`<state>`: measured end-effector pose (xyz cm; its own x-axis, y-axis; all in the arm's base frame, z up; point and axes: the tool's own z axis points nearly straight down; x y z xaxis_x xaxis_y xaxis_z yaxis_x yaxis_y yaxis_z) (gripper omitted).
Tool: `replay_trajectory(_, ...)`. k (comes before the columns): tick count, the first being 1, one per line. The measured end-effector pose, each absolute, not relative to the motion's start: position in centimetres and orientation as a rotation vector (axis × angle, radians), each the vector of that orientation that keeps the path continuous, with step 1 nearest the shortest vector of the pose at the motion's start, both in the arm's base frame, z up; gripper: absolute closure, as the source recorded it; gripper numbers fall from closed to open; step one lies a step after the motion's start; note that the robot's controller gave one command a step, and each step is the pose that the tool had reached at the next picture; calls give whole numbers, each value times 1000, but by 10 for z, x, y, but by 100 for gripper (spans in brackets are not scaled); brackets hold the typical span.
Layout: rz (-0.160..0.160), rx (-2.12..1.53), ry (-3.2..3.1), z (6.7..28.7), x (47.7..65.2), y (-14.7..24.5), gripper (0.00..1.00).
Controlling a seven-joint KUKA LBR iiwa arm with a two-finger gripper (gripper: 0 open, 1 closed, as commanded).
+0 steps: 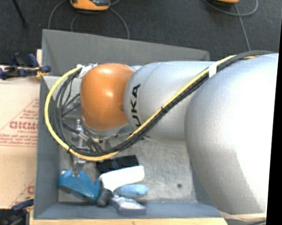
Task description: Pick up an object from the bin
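Observation:
My gripper [77,164] hangs below the orange wrist cover at the bin's left side, low over the front left corner. Right under it lies a blue tool-like thing [80,184] with a dark handle end [104,197] pointing right; whether the gripper touches it I cannot tell. A white oblong block [123,175] lies just to the right, tilted, partly over a black flat thing [125,162]. Beneath the white block is a light blue piece [134,189].
A small pale grey-and-white item [131,206] lies against the front wall. The big silver arm covers the bin's middle and right, with cables looping round the wrist at the left. Bare bin floor shows right of the objects.

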<state>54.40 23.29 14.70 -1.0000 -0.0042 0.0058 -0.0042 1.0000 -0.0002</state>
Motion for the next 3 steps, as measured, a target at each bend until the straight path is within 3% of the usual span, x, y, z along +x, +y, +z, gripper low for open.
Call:
replay_trajectory(1, -3, 0, -3144, 152, 546, 232, 0)
replay_trajectory(2, -8, -63, -3156, 95, 570, 169, 0)
replay_trajectory(3, -13, -42, -3164, 73, 565, 143, 0)
